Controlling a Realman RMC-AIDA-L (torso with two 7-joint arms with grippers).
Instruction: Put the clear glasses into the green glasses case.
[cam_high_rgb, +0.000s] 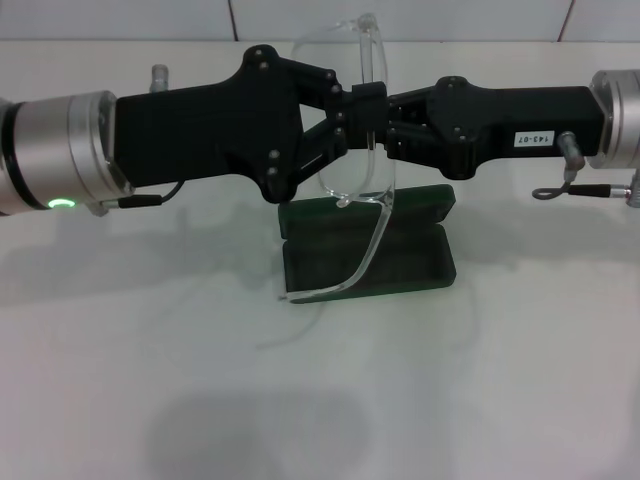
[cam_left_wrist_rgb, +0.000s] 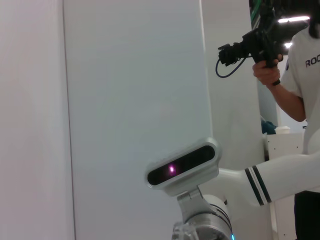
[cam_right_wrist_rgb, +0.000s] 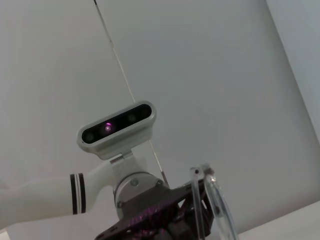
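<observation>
The clear glasses (cam_high_rgb: 377, 240) hang upright in mid-air over the middle of the table in the head view. One thin arm reaches down to the open green glasses case (cam_high_rgb: 415, 262). My left gripper (cam_high_rgb: 350, 108) comes in from the left and is shut on the frame. From the right, my right gripper (cam_high_rgb: 383, 121) meets it and is also shut on the frame. The case lies flat below both grippers, lid (cam_high_rgb: 425, 200) folded back, dark lining up. The right wrist view shows the glasses (cam_right_wrist_rgb: 216, 205) edge-on against the left gripper's black fingers (cam_right_wrist_rgb: 186, 202).
The white table (cam_high_rgb: 320, 400) stretches around the case. A tiled wall (cam_high_rgb: 120, 18) bounds the far edge. In the left wrist view a person (cam_left_wrist_rgb: 305, 75) holding a camera stands beyond the right arm's wrist camera (cam_left_wrist_rgb: 182, 167).
</observation>
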